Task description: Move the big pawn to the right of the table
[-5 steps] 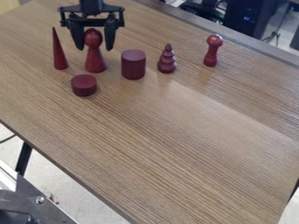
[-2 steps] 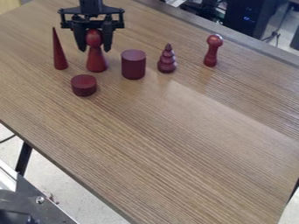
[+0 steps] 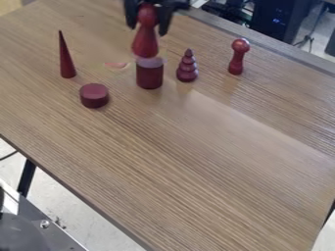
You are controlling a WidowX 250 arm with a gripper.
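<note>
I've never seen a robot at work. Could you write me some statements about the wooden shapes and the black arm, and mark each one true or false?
1. The big pawn is in the grasp of the end effector. True.
2. The thin cone lies on its side. False: the thin cone stands upright.
3. The short cylinder is nearer the camera than the tall cylinder. True.
4. The tiered piece is stacked on the short cylinder. False: the tiered piece stands on the table.
5. The small round-headed piece stands on the table, upright. True.
</note>
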